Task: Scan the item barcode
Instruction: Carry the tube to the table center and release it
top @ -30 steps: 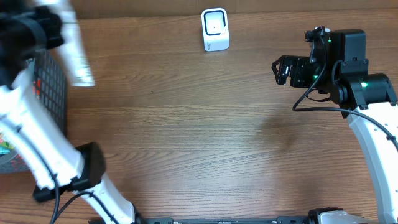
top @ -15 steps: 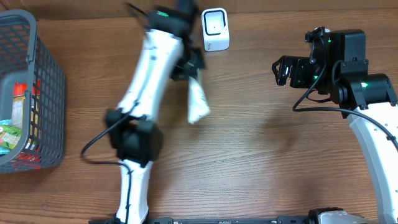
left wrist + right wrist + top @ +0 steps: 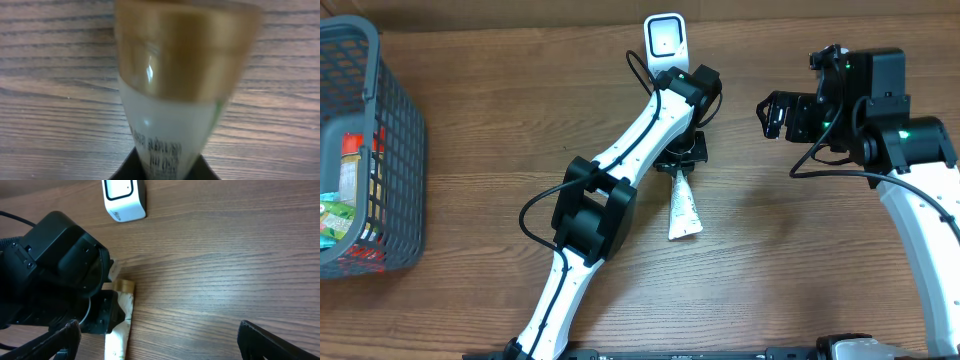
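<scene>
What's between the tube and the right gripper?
Nothing. In the overhead view, only bare tabletop lies between the tube and the open right gripper.

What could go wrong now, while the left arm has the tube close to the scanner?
1. The left gripper seems to hold the tube by one end only, so the tube may slip or swing.
2. The tube points away from the scanner, so its print may not face the window and the scan may fail.
3. The left arm passes very near the scanner and could knock it.
</scene>
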Tool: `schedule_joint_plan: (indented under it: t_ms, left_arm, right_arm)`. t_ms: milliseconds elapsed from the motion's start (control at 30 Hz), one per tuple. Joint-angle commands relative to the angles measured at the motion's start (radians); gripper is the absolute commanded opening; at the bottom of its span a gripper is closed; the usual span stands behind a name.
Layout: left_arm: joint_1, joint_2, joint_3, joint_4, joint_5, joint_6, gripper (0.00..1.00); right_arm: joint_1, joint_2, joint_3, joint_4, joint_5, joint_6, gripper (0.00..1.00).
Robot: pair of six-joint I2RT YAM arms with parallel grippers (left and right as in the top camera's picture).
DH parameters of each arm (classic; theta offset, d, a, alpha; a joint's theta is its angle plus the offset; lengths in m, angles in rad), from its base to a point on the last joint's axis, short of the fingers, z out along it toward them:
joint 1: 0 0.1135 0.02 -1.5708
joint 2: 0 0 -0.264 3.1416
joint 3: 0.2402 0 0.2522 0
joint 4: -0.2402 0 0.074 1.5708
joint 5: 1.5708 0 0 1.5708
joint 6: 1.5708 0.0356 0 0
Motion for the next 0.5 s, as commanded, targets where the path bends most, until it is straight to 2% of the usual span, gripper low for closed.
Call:
schedule_joint_plan:
  t_ms: [0, 67, 133, 200, 467]
  left_arm:
    - [0.014, 0.008, 0.005, -0.004, 0.003, 0.09, 0.29]
    - [0.03, 0.005, 0.027, -0.016, 0.002, 0.128, 0.5]
    - [0.056, -0.006, 0.068, -0.037, 0.002, 0.146, 0.66]
    - [0.084, -0.022, 0.126, -0.066, 0.002, 0.168, 0.72]
    - [0.219, -0.127, 0.501, -0.192, 0.002, 0.294, 0.75]
  right_arm:
    - [0.004, 0.024, 0.026, 0.001, -0.005, 0.002, 1.0]
    - [0.004, 0.027, 0.026, 0.002, -0.005, 0.002, 1.0]
    - [0.004, 0.027, 0.026, 0.008, -0.005, 0.002, 1.0]
    - [0.004, 0.027, 0.026, 0.02, -0.005, 0.002, 1.0]
    - [0.004, 0.027, 0.026, 0.039, -0.005, 0.002, 1.0]
